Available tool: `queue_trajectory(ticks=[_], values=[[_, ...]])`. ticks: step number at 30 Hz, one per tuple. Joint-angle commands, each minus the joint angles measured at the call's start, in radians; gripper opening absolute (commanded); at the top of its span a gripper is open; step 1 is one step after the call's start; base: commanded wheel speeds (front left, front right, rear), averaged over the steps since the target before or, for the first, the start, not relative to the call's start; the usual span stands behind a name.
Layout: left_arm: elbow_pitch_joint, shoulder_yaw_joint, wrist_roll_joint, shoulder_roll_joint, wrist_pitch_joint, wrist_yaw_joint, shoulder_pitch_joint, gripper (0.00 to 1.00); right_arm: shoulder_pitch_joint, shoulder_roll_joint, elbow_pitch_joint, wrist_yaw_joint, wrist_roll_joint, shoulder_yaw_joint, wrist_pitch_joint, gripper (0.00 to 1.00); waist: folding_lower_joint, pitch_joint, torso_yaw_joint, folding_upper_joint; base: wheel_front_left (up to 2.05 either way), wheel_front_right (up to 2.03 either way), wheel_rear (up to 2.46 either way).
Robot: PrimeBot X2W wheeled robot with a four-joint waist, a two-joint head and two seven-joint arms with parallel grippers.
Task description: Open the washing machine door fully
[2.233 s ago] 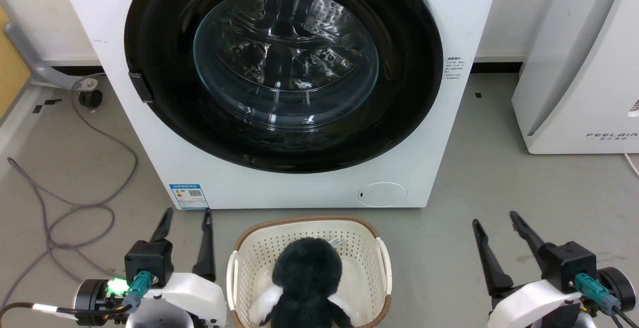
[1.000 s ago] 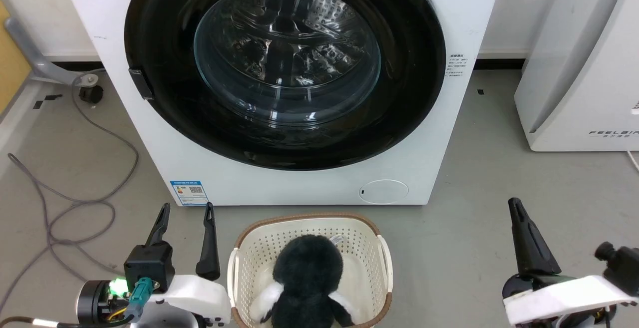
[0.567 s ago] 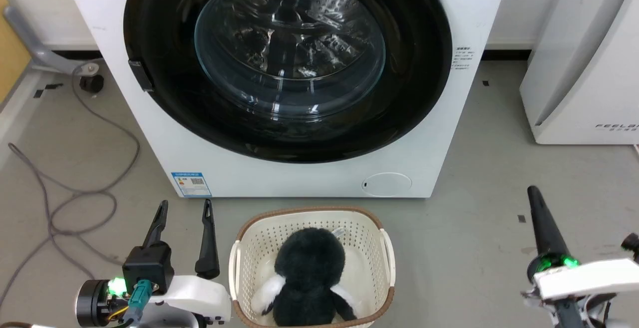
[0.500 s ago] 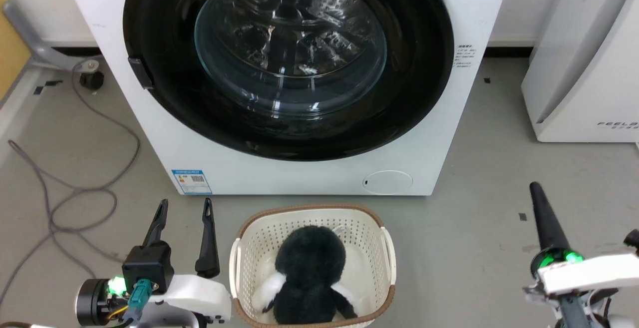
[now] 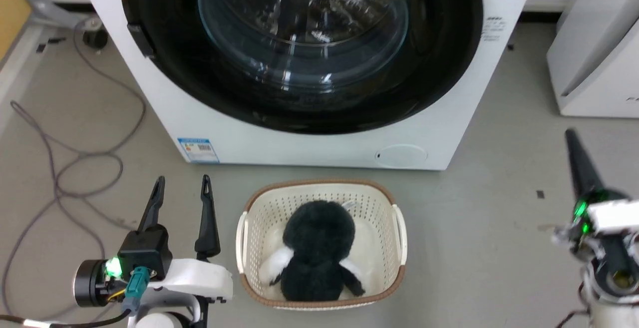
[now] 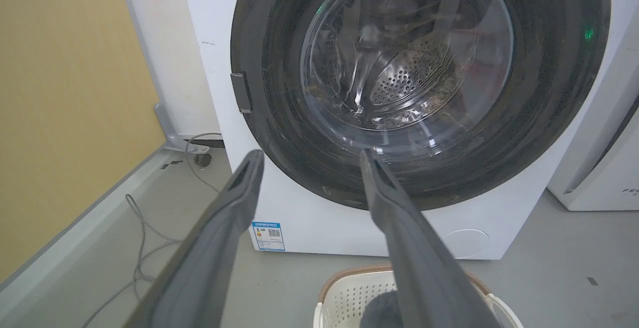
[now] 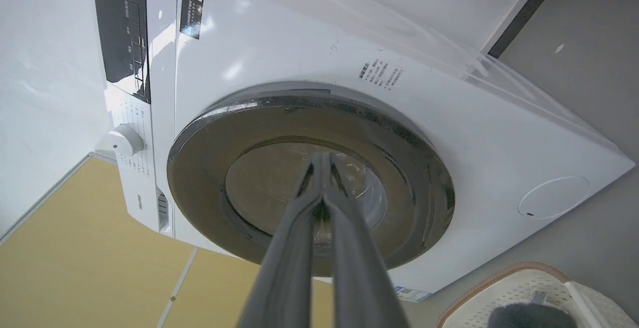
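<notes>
Right gripper (image 5: 572,138) has pressed its fingers together, empty, and lifted at right, left gripper (image 5: 182,180) spread apart, empty — washing machine door (image 5: 439,68) still flush-closed ahead, opening not begun.

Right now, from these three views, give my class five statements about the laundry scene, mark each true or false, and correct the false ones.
1. The washing machine door is shut. True.
2. The left pincer is shut. False: it stands open.
3. The right pincer is shut on nothing. True.
4. The basket is empty. False: a dark plush toy lies in it.
5. A blue label sits low on the front of the washing machine. True.
</notes>
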Motion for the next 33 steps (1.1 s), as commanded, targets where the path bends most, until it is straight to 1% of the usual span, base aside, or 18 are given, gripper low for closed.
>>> queue_trajectory(ticks=[1,7,13,20,24,33], values=[[-0.007,-0.003,-0.001,0.001,-0.012,0.007,-0.022,1.00,-0.047,-0.016,0.020,0.001,0.051,-0.010,0.005,0.00,0.0000,0.021,0.010,0.0000,0.00,0.00,0.00],[-0.013,-0.013,-0.007,0.001,-0.024,0.019,-0.050,1.00,-0.168,-0.061,0.090,0.001,0.138,-0.025,0.011,0.00,0.0000,0.073,0.031,0.0000,0.00,0.00,0.00],[-0.018,-0.026,-0.019,0.001,-0.037,0.033,-0.079,1.00,-0.303,-0.117,0.173,0.001,0.204,-0.015,0.004,0.00,0.0000,0.130,0.057,0.0000,0.00,0.00,0.00],[-0.026,-0.043,-0.033,0.001,-0.051,0.054,-0.106,1.00,-0.463,-0.182,0.274,0.001,0.245,0.040,-0.004,0.00,0.0000,0.191,0.093,0.0000,0.00,0.00,0.00],[-0.029,-0.050,-0.040,0.001,-0.060,0.065,-0.117,1.00,-0.548,-0.206,0.326,0.001,0.254,0.085,-0.009,0.00,0.0000,0.219,0.111,0.0000,0.00,0.00,0.00],[-0.032,-0.066,-0.057,0.001,-0.079,0.089,-0.136,1.00,-0.705,-0.256,0.449,0.001,0.313,0.150,-0.006,0.00,0.0000,0.270,0.143,0.0000,0.00,0.00,0.00]])
